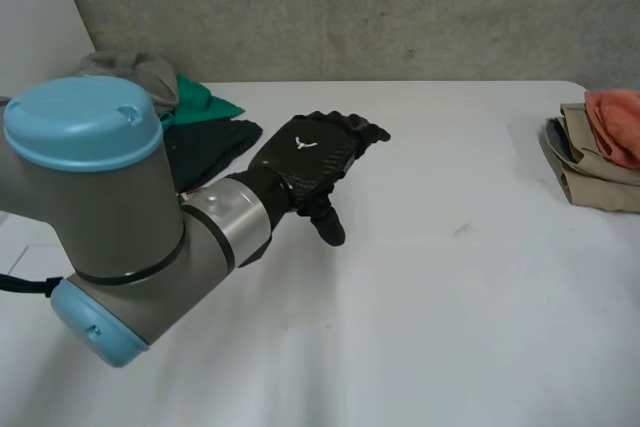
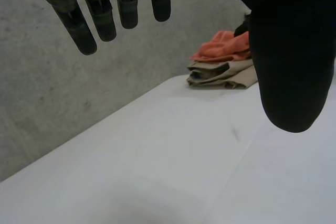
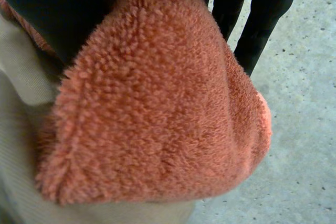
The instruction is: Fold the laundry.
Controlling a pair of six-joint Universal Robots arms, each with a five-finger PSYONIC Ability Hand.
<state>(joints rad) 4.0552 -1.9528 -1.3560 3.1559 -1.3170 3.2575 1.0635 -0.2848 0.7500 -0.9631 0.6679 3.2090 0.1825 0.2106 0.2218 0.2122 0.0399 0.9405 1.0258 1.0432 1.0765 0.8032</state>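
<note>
Head view: left robot hand [image 1: 310, 157] spread above the table [image 1: 450, 297]; right robot hand [image 3: 47, 9] against orange towel [image 3: 157, 114], grip unclear

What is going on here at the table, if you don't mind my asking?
A robot is working through laundry. Its left hand hangs open and empty above the middle of the table. Its right hand is at the orange towel that tops a folded beige stack at the table's right edge. A loose pile of clothes lies at the far left, not yet folded.
</note>
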